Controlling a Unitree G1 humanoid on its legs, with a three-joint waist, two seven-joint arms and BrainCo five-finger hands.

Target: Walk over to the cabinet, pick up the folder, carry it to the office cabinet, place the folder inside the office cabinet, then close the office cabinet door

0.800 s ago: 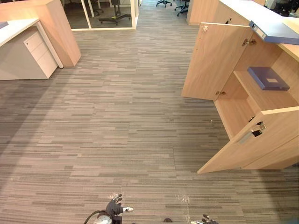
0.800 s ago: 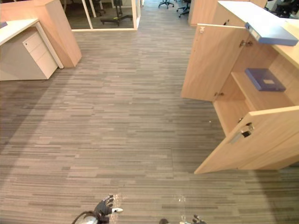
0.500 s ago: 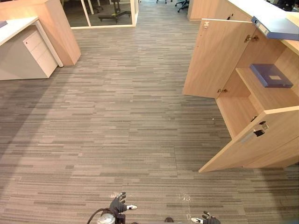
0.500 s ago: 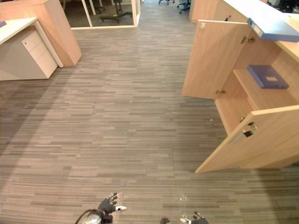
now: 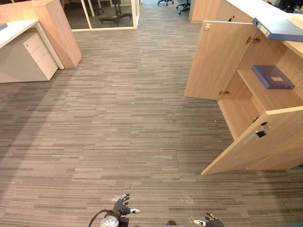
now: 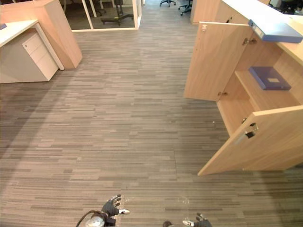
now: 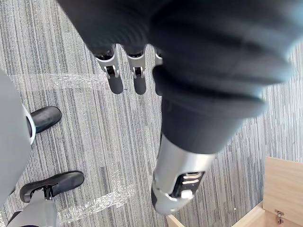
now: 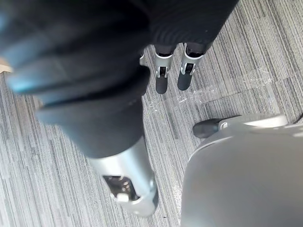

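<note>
Change: the whole head view has shifted a little, so the camera moved. Furniture keeps its layout, and both hands hang low at the near edge as before.
Carpet (image 5: 118, 118): grey striped floor, open from the near edge to the far glass partition (image 5: 111, 14).
Office cabinet (image 5: 239, 116): on the right, standing open, light wood.
Far door (image 5: 218, 59): swung out to the left, its edge facing the open floor.
Near door (image 5: 277, 142): swung out toward the near left, with a metal handle (image 5: 258, 134) on its outer face.
Desk (image 5: 14, 28): far left, with a white drawer pedestal (image 5: 35, 54) under it, well apart from the cabinet.
Shelf (image 5: 260, 94): inside the cabinet, between the two doors.
Blue binder (image 5: 279, 29): flat on the cabinet top, far right.
Blue folder (image 5: 272, 76): flat on the shelf. I cannot tell which of the two the task means.
Left hand (image 5: 121, 207): its fingers (image 7: 116, 80) hang straight and slack, holding nothing.
Right hand (image 5: 210, 221): its fingers (image 8: 162, 82) are likewise straight and empty.
Step, judged: the walk to the cabinet, with no pickup begun.
Doing it well: turn right and come in squarely between the doors, facing the shelf, before reaching.
Edges: the near door's free corner juts into the path and is the likeliest thing to clip.
Room: wide to the left and far, tight only between the doors.
</note>
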